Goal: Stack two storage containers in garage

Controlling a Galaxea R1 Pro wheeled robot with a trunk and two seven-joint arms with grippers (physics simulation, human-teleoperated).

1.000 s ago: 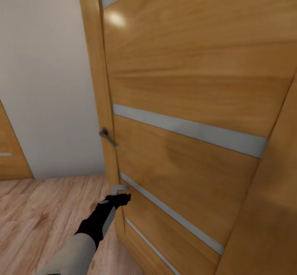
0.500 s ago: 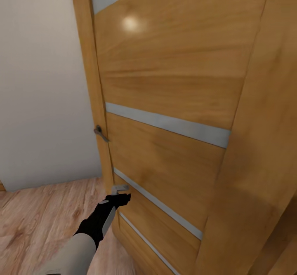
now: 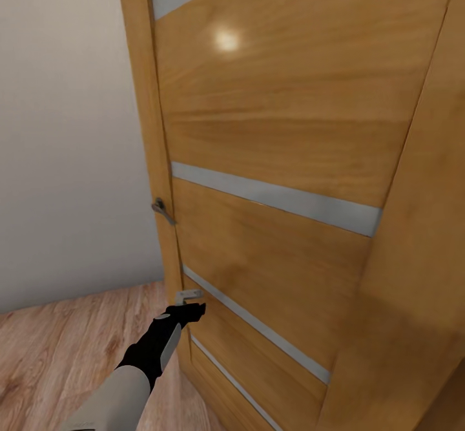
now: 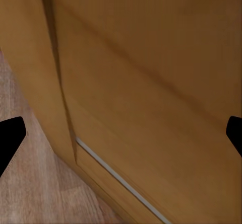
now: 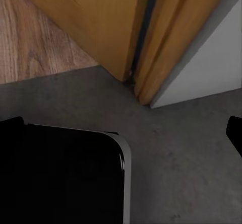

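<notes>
Head view: the orange-brown wooden door (image 3: 284,179) with its frosted stripes (image 3: 274,198) takes up most of the frame, its lever handle (image 3: 161,210) on the edge nearest the pale wall (image 3: 71,147). Against the picture half a second earlier the whole frame has slid slightly: door edge, handle and ceiling-light glint sit a little further toward the right, and less of the light wood plank flooring (image 3: 58,353) shows; this reads as the camera turning with the base, not the door swinging. The left gripper (image 3: 191,303) is extended low, just beside the door's lower stripe; contact cannot be told. Left wrist view: the dark fingers (image 4: 10,138) sit far apart at the frame's two sides, wide open, with nothing between them, facing the door panel close up. Right wrist view: the right fingers (image 5: 234,133) likewise spread wide and empty, above dark grey concrete floor (image 5: 176,148) that meets plank flooring at the door's foot; a black rounded body (image 5: 60,178), probably the robot's base, lies beneath. Judgement: the robot stands at the garage threshold with both grippers empty; neither storage container can be located here.
</notes>
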